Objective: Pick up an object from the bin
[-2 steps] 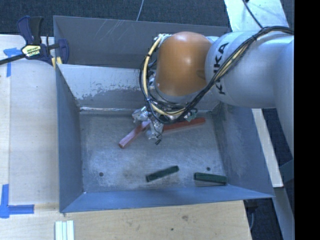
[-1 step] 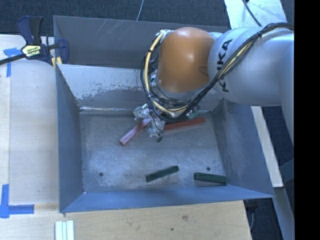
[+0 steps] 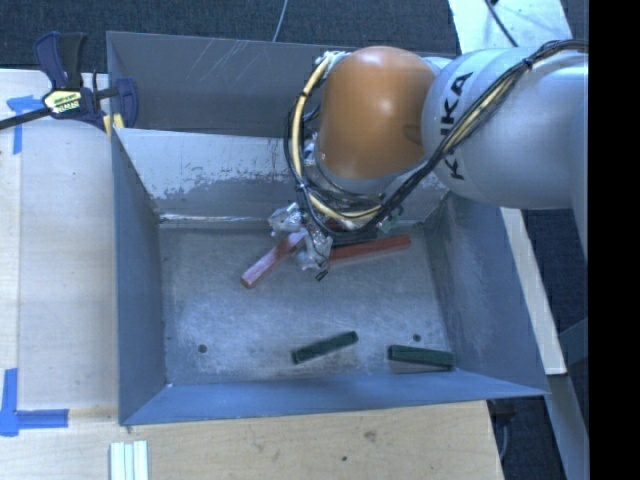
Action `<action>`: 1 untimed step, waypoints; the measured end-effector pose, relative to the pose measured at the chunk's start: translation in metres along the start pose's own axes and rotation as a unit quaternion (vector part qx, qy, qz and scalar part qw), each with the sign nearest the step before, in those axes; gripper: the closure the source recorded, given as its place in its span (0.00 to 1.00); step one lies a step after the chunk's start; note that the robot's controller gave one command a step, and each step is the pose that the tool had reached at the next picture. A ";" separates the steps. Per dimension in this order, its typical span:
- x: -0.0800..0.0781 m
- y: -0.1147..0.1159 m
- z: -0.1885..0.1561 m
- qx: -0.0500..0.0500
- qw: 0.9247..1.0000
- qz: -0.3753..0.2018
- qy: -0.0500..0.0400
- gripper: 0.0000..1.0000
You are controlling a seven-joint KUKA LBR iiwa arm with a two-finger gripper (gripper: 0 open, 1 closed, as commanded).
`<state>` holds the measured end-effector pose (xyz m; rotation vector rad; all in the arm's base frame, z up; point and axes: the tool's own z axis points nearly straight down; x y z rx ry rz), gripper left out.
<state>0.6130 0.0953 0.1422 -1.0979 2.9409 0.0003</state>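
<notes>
My gripper (image 3: 303,240) is low over the back middle of the bin, under the arm's orange cover. It is shut on the upper end of a reddish-brown stick (image 3: 264,266), which slants down to the left with its far end near the bin floor. A second red stick (image 3: 372,249) lies just right of the gripper, partly hidden under the arm. Two dark green sticks lie near the front wall: one (image 3: 325,348) in the middle and one (image 3: 420,357) to the right, both well apart from the gripper.
The arm and its cables cover the bin's back right corner. The sloped bin walls close in on all sides, and bare floor lies at the left and centre.
</notes>
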 end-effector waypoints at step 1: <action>0.000 0.000 -0.013 0.001 1.000 0.000 -0.001 1.00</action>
